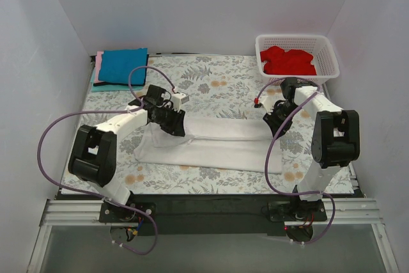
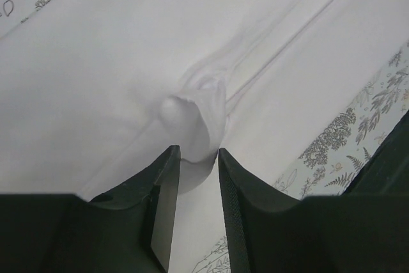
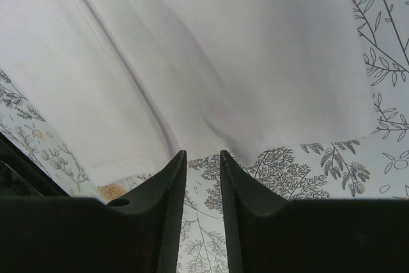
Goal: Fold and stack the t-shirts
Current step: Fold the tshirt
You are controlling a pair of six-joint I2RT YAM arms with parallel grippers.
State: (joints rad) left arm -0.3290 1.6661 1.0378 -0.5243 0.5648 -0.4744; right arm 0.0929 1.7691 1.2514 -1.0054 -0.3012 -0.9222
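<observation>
Left gripper [image 2: 195,150] part open at a pucker of the white t-shirt [image 1: 217,144], which lies as a long folded band across the table cloth [image 1: 217,78] between both arms; right gripper [image 3: 203,153] narrow at its far edge, grip we cannot tell; we judge the cloth light, limp, apt to slide; best pinched at doubled edges.

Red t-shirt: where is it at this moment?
In the top view, the red t-shirt lies crumpled inside the white lattice basket, which sits at the far right corner of the floral table cloth.
</observation>
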